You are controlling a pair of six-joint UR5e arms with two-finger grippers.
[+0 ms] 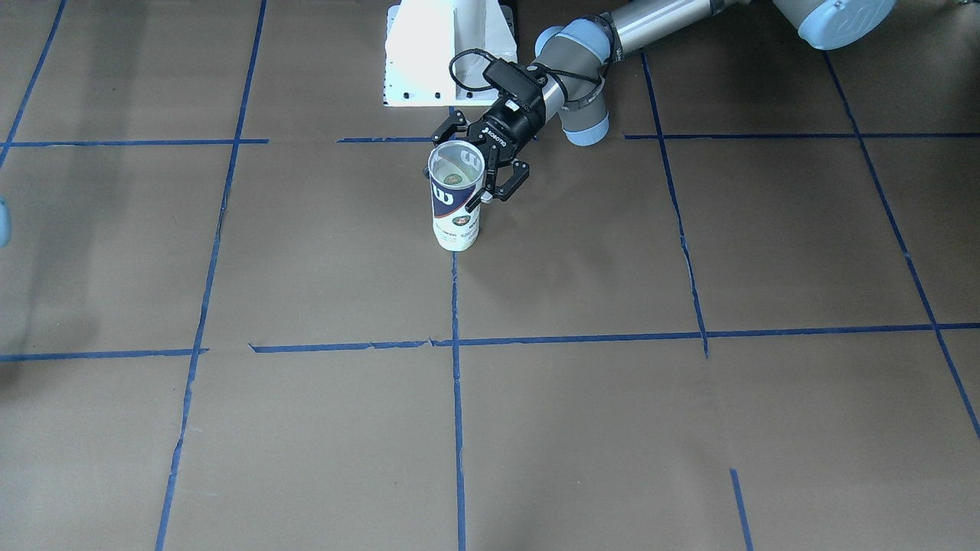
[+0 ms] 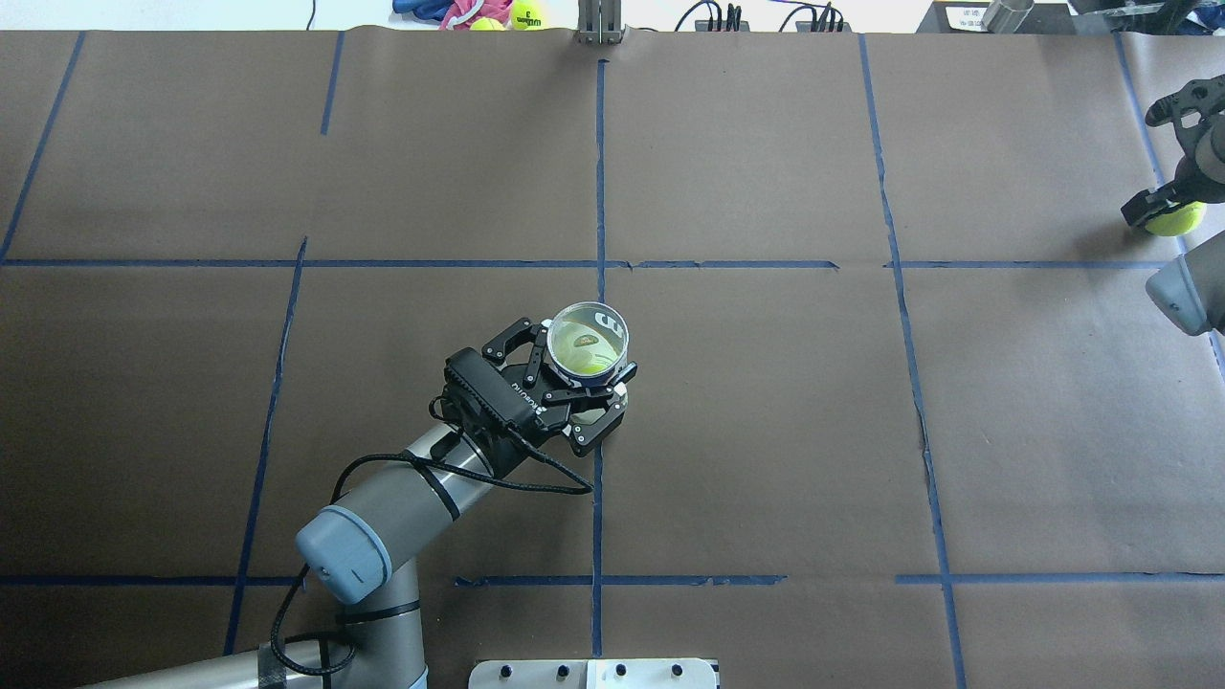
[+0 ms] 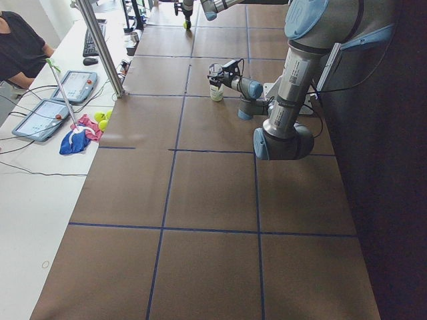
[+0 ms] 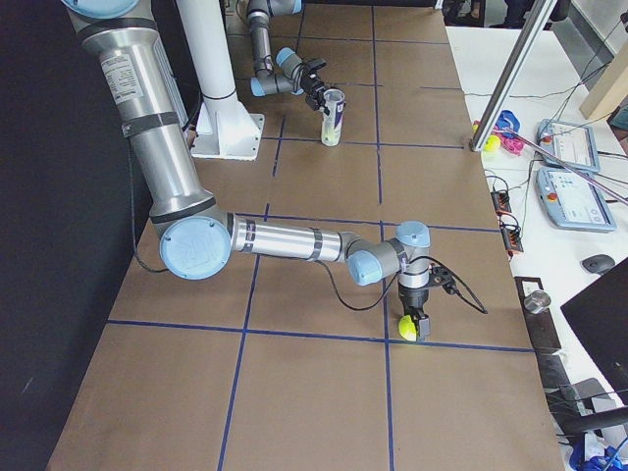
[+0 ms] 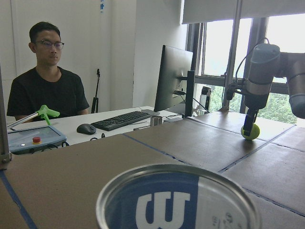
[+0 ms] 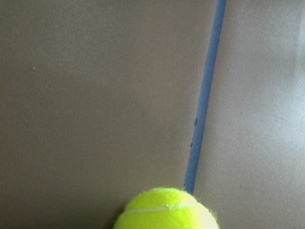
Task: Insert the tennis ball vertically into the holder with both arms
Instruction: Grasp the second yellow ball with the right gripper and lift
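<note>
The holder (image 1: 455, 200), a clear Wilson can with a navy and white label, stands upright near the table's middle. My left gripper (image 2: 581, 381) is shut on its side below the rim. The open rim fills the bottom of the left wrist view (image 5: 178, 200). A yellow-green ball (image 2: 586, 352) lies inside at the bottom. The tennis ball (image 2: 1177, 221) rests on the table at the far right, on a blue tape line (image 6: 205, 95). My right gripper (image 4: 411, 320) points straight down with its fingers around it. I cannot tell whether the fingers press on it.
The white pedestal base (image 1: 448, 50) stands just behind the holder. Blue tape lines divide the brown table (image 2: 766, 431) into squares. An operator (image 5: 45, 90) sits at a desk with a keyboard and tablets beyond the far edge, where spare balls (image 2: 524, 13) lie.
</note>
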